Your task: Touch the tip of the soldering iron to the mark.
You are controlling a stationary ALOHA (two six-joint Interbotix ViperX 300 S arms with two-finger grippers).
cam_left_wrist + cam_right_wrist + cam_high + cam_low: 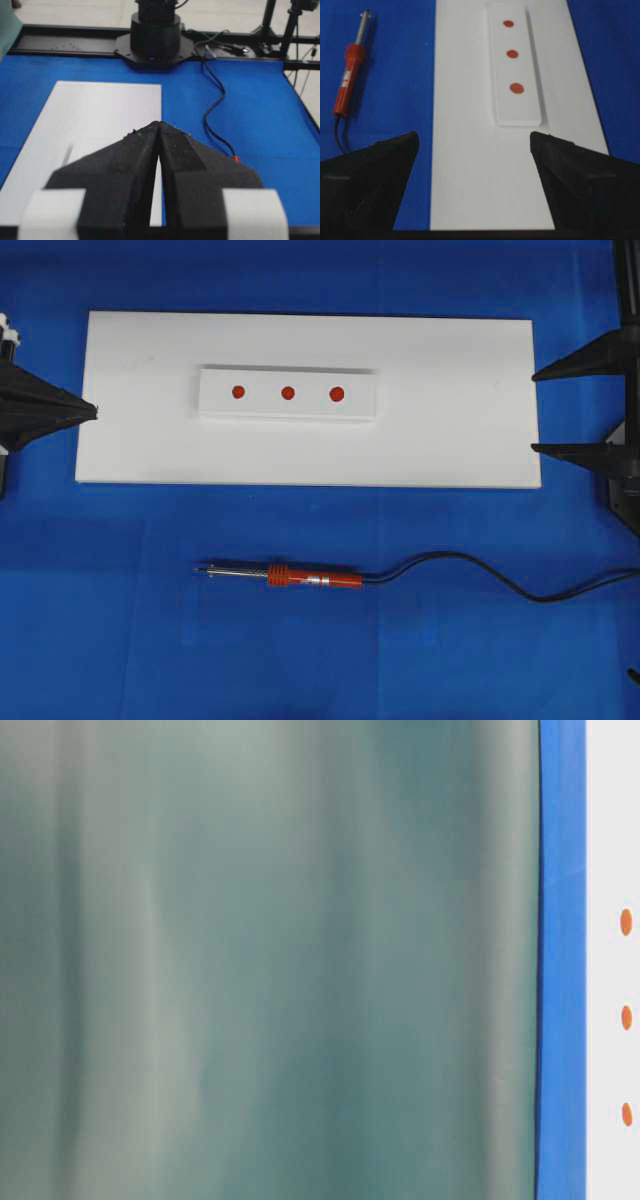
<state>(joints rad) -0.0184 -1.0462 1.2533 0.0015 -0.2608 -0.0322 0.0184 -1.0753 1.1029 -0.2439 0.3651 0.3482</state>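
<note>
The soldering iron (300, 577) lies flat on the blue mat in front of the white board (450, 440), its red-orange handle to the right and its tip (198, 567) pointing left. Nothing holds it. Three red marks (288, 393) sit in a row on a raised white strip (215, 405) on the board. My left gripper (92, 411) rests shut and empty at the board's left edge. My right gripper (535, 412) stands wide open and empty at the right edge. The right wrist view shows the iron (347, 82) at far left and the marks (516, 88) ahead of the gripper (474, 140).
The iron's black cord (470, 570) snakes right across the mat and off the edge. The other arm's black base (155, 35) stands at the far end in the left wrist view. A blurred green surface (270, 960) fills most of the table-level view.
</note>
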